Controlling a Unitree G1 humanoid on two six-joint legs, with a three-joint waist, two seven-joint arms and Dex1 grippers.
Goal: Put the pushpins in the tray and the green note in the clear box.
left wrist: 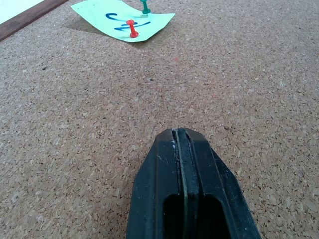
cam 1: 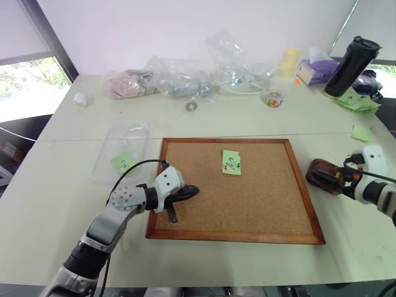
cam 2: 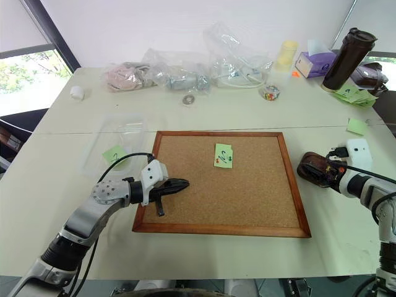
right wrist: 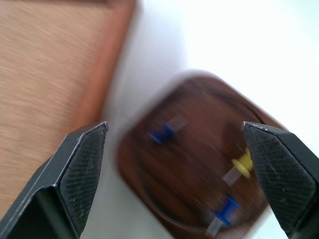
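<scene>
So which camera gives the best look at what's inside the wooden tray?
The right wrist view: it looks into the tray, showing blue and yellow pushpins. Both eye views show the tray from above at a slant, contents unclear.

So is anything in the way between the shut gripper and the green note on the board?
No. Bare cork board lies between the left gripper and the green note, which a red pushpin and a green pushpin pin down.

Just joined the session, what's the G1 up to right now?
It is clearing pushpins off the cork board. The right gripper is open over the tray, which holds a yellow pin and two blue ones. The left gripper is shut, resting over the cork. The green note on the board has a red pin and a green pin in it. The clear box holds another scribbled note.
</scene>
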